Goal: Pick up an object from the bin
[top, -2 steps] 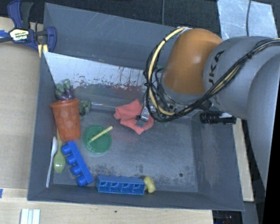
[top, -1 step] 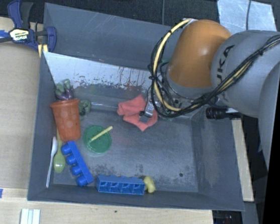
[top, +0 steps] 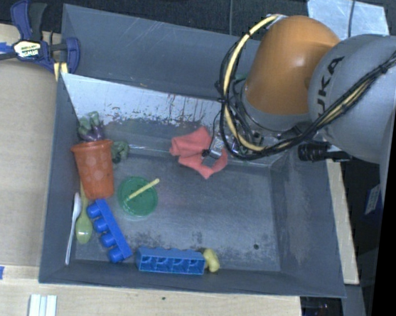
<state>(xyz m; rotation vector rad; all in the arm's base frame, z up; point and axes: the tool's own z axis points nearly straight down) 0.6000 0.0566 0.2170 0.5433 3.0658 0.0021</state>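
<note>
Arm hangs over grey bin containing red cloth, blue bricks.

Orange pot: far left, tilted, mouth towards the top of the view.
Plant: purple and green, at the pot's mouth.
Green disc: round, just right of the pot.
Yellow stick: lies slantwise across the disc.
Short blue brick: studded, set diagonally below the pot.
Long blue brick: lies along the near edge, right of the short brick.
Yellow piece: small, touches the long brick's right end.
Olive piece: just left of the short brick.
</note>
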